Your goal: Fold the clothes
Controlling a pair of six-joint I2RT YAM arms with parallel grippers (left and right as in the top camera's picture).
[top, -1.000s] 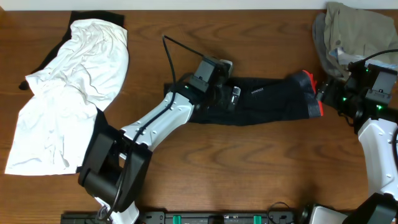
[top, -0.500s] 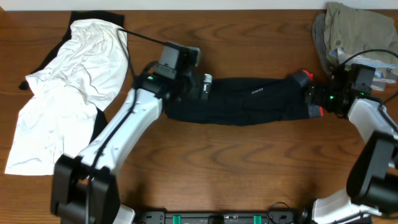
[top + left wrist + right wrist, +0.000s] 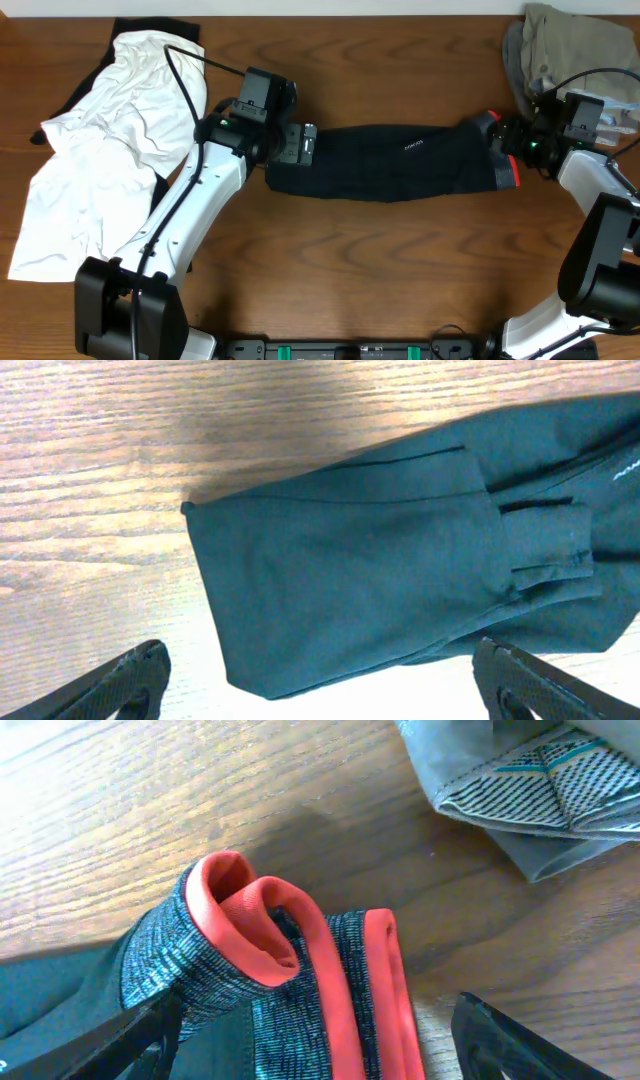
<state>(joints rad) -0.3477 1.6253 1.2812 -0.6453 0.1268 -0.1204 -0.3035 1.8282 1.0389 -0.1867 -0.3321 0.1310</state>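
Overhead view shows me the long black stretch pants [image 3: 400, 160] lying as a narrow strip across the middle of the brown wooden table [image 3: 400, 270]. The left gripper [image 3: 297, 145] hangs over the cuff end and the right gripper [image 3: 510, 140] over the grey waistband [image 3: 200, 960]. Only the wrist views show me that both pairs of jaws are spread wide, and that the waistband's red-orange edge is rolled over.

The long black stretch pants [image 3: 400, 165] carry a small white logo [image 3: 413, 147] and a heathered grey knit waistband [image 3: 170, 960] edged in red-orange. The wooden counter [image 3: 350, 270] is brown with darker grain. The large crumpled cloth garment [image 3: 110, 150] is plain white, the bunched khaki-beige garment [image 3: 575, 40] unpatterned, and the grey folded fabric [image 3: 470, 775] shows a black-and-white dashed weave with teal stitching.
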